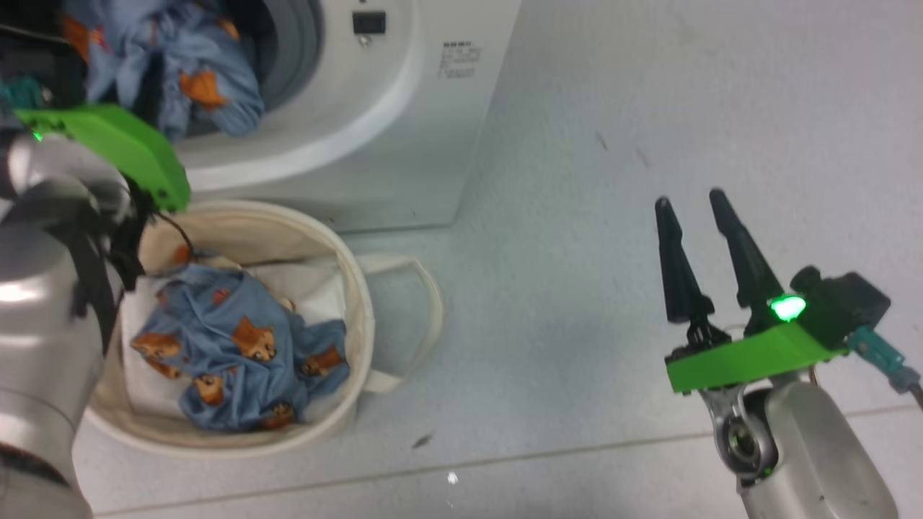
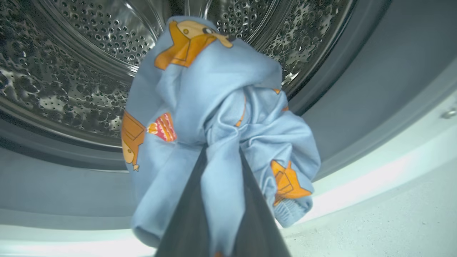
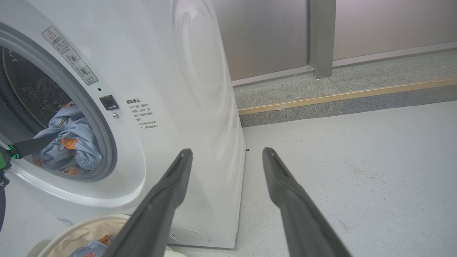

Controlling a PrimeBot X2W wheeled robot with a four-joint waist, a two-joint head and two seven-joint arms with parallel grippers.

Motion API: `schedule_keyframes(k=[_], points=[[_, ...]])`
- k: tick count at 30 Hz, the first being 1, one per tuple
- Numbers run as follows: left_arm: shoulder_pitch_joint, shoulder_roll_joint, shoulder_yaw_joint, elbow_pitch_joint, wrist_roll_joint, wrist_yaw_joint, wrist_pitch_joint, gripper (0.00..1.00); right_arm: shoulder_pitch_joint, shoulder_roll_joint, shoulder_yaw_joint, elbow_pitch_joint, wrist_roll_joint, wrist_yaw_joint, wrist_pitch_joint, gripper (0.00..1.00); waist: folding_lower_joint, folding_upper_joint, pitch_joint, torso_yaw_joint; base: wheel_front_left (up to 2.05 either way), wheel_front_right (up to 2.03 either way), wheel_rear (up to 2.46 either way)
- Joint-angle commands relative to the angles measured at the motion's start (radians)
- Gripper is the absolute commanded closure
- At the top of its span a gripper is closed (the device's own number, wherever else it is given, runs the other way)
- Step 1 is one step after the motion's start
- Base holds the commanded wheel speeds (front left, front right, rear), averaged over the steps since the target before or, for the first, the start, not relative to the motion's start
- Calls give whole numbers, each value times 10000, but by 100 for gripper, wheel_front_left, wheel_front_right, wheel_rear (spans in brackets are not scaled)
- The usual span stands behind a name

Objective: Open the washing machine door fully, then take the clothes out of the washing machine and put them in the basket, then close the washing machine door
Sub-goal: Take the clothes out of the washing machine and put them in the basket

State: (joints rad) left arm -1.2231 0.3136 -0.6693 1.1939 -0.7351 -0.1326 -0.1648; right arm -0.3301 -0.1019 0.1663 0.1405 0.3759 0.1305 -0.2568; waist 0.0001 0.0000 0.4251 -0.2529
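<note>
Looking along the left gripper (image 2: 223, 153) first: clamped tight on a light-blue soft garment printed with orange-brown cartoon figures (image 2: 214, 89), with a fold of the cloth squeezed between its two long dark fingers (image 2: 192, 214). Held bunched up right at the mouth of the perforated steel drum (image 2: 71, 53), just in front of the grey rubber seal (image 2: 357, 89). Can't tell whether the lowest bit of fabric touches the seal or hangs clear of it.

From the head view, same garment (image 1: 195, 79) up in the opening of the big white front-loading washing machine (image 1: 404, 108), directly above the round cream canvas basket (image 1: 360, 303) parked against the washer's front. Already in that basket on the white liner (image 1: 317, 288): a second crumpled garment of the same print (image 1: 245, 353).

Over to the right gripper (image 1: 690, 202): spread open, nothing between the fingers, hovering over the pale grey floor (image 1: 649, 108), well apart from the washer and the basket. Same story from its own wrist view: right gripper (image 3: 226, 152) gaping, pointed past the washer's side corner (image 3: 200, 89), basket rim (image 3: 89, 228) peeking in at bottom left.
</note>
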Motion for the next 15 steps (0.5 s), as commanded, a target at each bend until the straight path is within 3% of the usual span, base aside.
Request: schedule_keyframes(k=[1, 8, 15], points=[[3, 393, 99, -340, -99, 20, -394, 100, 311, -133, 207, -158, 75, 2, -49, 0, -1, 0, -647, 226, 0, 0, 0], [1448, 541, -47, -1165, -198, 19, -945, 100, 758, -190, 301, 160, 234, 2, -49, 0, -1, 0, -1827, 531, 0, 0, 0], [3246, 770, 481, -3462, 517, 377, -966, 100, 1182, -279, 262, 302, 326, 2, -49, 0, -1, 0, -2616, 914, 0, 0, 0]])
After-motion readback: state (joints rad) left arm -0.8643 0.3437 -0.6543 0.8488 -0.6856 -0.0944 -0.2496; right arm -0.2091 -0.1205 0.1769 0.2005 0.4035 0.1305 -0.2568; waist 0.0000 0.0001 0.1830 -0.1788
